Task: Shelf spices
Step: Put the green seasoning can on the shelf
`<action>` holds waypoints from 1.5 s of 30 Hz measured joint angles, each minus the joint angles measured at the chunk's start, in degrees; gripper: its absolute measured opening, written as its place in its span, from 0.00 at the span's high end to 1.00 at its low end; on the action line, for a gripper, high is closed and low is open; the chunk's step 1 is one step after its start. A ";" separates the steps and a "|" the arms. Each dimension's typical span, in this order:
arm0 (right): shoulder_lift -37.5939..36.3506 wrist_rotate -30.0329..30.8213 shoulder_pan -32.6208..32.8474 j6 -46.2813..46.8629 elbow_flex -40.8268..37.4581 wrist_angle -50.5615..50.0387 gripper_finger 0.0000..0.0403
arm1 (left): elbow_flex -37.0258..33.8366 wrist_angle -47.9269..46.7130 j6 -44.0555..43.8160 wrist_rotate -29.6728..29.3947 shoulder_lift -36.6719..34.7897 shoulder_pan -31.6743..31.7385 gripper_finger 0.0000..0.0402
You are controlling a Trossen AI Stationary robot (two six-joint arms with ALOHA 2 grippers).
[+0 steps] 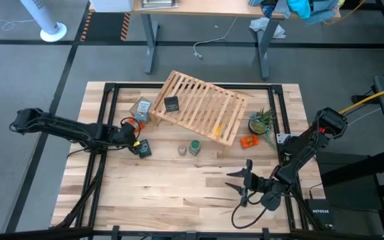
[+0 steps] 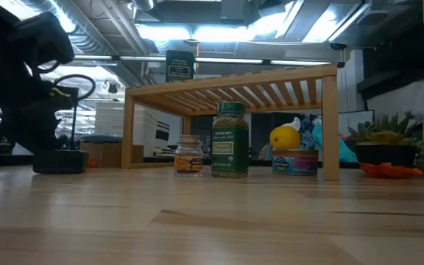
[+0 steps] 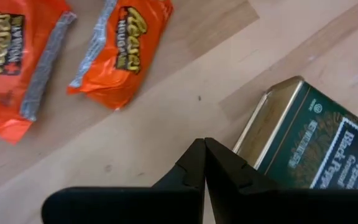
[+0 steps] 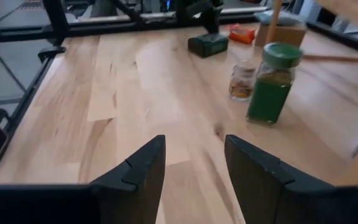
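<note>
Left gripper [image 3: 204,163] was shut, empty, beside the pepper tin [image 3: 309,146], perhaps nudging it | right gripper [image 4: 191,163] half-open, empty, facing green jar [image 4: 270,81] near tabletop's front edge.

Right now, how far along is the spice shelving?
Done: one dark jar sits on top of the shelf. In hand: nothing is gripped; the left gripper is shut, empty, beside the black pepper tin lying on the table. The right gripper is open and waits near the front edge. Left: that tin, the green jar and the small glass jar, both upright on the table.
</note>
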 joint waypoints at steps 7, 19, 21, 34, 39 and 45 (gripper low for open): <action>4.83 -11.36 -6.60 -3.76 0.55 7.32 0.72 | 0.00 7.91 2.85 1.72 4.86 -0.36 1.00; 16.46 -18.63 -13.03 -12.91 10.96 10.73 0.98 | 0.02 9.36 -5.60 3.47 6.24 -10.98 1.00; 18.04 -19.12 -13.47 -13.00 12.26 10.65 0.99 | 0.02 10.68 -7.32 3.97 6.24 -13.59 1.00; 25.59 -19.78 -17.11 -14.85 18.37 10.54 0.99 | 0.42 8.60 -11.60 -6.41 6.24 -22.10 1.00; 25.85 -20.45 -19.34 -14.95 19.31 10.62 0.97 | 0.41 8.04 -11.96 -9.16 6.24 -21.40 1.00; 27.81 -23.43 -21.89 -17.65 21.10 13.17 0.99 | 0.42 12.89 -8.79 -10.66 6.55 -20.38 1.00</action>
